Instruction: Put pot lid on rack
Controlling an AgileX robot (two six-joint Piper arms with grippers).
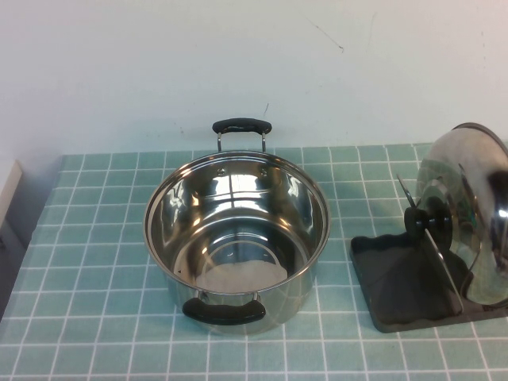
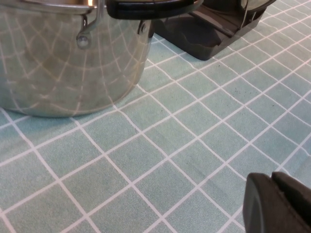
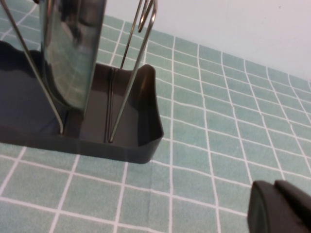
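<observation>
Fingers of the left gripper [image 2: 286, 204]: only a dark tip is showing at the edge of the left wrist view, low over the tabletop [image 2: 184, 145] and apart from everything; released or clenched, cannot tell. Fingers of the right gripper [image 3: 284, 206]: same case in the right wrist view, a dark tip hanging just off the rack's corner, holding nothing visible; state cannot be told. Neither gripper is appearing in the high view. Largest item, the pot [image 1: 236, 238], is sitting open and empty mid-tabletop, well apart from the rack. The pot lid [image 1: 472, 214] is standing on edge in the rack [image 1: 397, 286], leaning between the wire loops [image 3: 133, 58], knob [image 1: 425, 221] facing the pot. Judgement: placement is looking complete. Risk: the lid is resting on a thin edge against light wire, so an arm brushing its rim or the tray wall while pulling away could be tipping it out or dragging the rack along the tabletop. The lid is lying close beside the right fingers, apart from them; it is far across from the left.
</observation>
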